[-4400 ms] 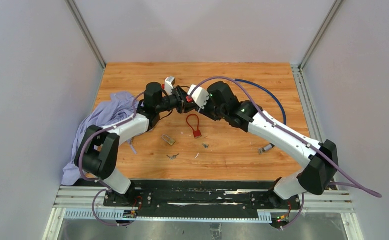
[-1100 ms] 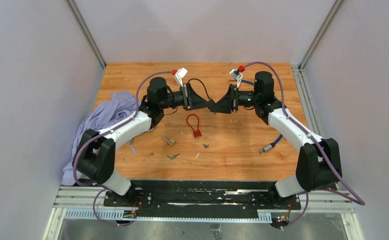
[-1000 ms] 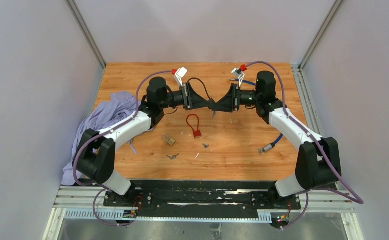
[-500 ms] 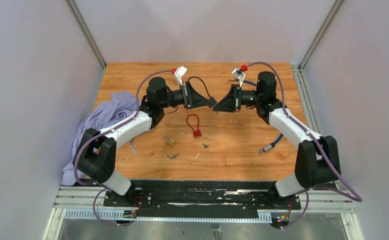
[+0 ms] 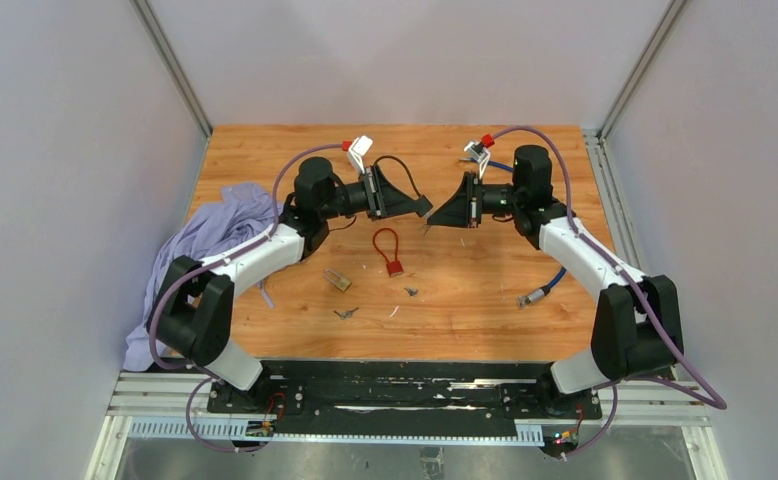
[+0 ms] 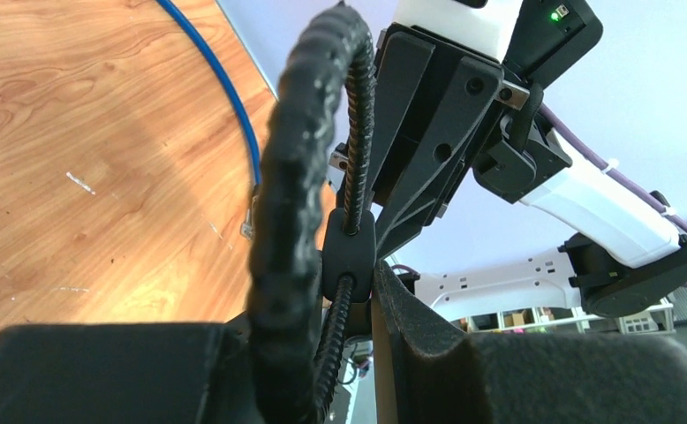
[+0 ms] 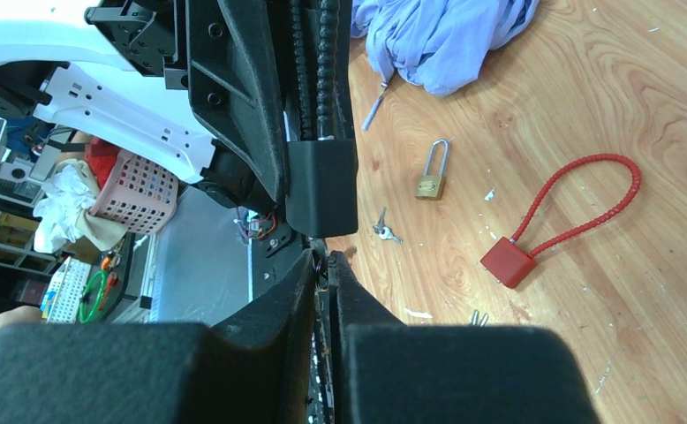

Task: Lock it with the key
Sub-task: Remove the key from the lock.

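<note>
My left gripper (image 5: 422, 207) is shut on a black cable lock; its block body (image 6: 349, 256) sits between the jaws and the ribbed black cable (image 6: 291, 177) loops out in front. In the right wrist view the lock's body (image 7: 320, 185) hangs just ahead of my right fingertips. My right gripper (image 5: 436, 219) is shut on a small key with a ring (image 7: 321, 261), pinched at the very tips, so the blade is mostly hidden. The two grippers face each other above the table's middle with a small gap between them.
On the wooden table (image 5: 465, 300) lie a red cable lock (image 5: 388, 250), a brass padlock (image 5: 337, 280), two small sets of keys (image 5: 345, 313) (image 5: 410, 291), a blue cable (image 5: 557, 215) and a lilac cloth (image 5: 205, 245) at the left edge.
A second ago the two gripper tips were together at the lock. Now the right gripper is still close to the lock. The left gripper still holds the black lock.
</note>
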You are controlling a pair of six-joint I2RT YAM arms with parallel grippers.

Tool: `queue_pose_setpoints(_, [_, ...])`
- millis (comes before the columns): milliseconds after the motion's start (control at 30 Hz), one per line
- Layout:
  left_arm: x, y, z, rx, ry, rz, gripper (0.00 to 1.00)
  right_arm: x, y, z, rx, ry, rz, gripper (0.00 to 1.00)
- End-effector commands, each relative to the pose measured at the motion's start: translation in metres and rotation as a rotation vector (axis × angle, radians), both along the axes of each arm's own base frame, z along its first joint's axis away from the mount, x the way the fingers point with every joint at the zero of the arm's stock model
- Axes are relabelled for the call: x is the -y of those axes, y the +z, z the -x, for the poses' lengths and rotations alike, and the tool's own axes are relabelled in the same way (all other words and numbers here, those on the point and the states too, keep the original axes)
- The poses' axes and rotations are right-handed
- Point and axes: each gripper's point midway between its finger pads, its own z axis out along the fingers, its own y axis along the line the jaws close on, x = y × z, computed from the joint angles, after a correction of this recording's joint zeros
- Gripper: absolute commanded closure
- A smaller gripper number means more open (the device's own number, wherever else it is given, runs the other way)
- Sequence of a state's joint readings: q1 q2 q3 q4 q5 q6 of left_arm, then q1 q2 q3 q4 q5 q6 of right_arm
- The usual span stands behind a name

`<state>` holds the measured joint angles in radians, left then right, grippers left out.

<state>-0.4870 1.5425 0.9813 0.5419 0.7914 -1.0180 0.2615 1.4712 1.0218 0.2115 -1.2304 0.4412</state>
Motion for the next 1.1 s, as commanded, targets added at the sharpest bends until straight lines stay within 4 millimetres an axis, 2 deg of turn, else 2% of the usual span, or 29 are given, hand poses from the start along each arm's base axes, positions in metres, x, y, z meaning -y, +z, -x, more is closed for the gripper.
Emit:
queue_pose_setpoints(0, [0.001, 0.015, 0.0, 0.057, 0.007, 0.038, 1.0, 0.006, 0.002, -0.005, 0.047, -0.041, 0.025, 0.91])
queue_pose_setpoints(267, [0.001, 0.012, -0.001, 0.043, 0.015, 0.037, 1.0, 0.005, 0.008, -0.003, 0.091, -0.053, 0.04, 0.92])
queue_pose_setpoints(333, [0.001, 0.013, -0.001, 0.044, 0.013, 0.037, 1.0, 0.005, 0.007, -0.004, 0.076, -0.048, 0.04, 0.89])
queue_pose_setpoints(467, [0.0, 0.014, 0.0, 0.053, 0.011, 0.036, 1.0, 0.003, 0.007, -0.005, 0.041, -0.038, 0.029, 0.74])
queue_pose_setpoints(633, [0.001, 0.016, 0.003, 0.071, -0.002, 0.036, 1.0, 0.0, 0.014, -0.005, 0.016, -0.018, -0.008, 0.68])
queue_pose_setpoints(833, [0.003, 0.021, 0.007, 0.107, -0.027, 0.053, 1.0, -0.003, 0.02, -0.003, -0.01, 0.015, -0.05, 0.7])
queue_pose_setpoints(1067, [0.004, 0.024, 0.009, 0.167, -0.04, 0.058, 1.0, -0.003, 0.025, 0.0, -0.019, 0.036, -0.081, 0.82])
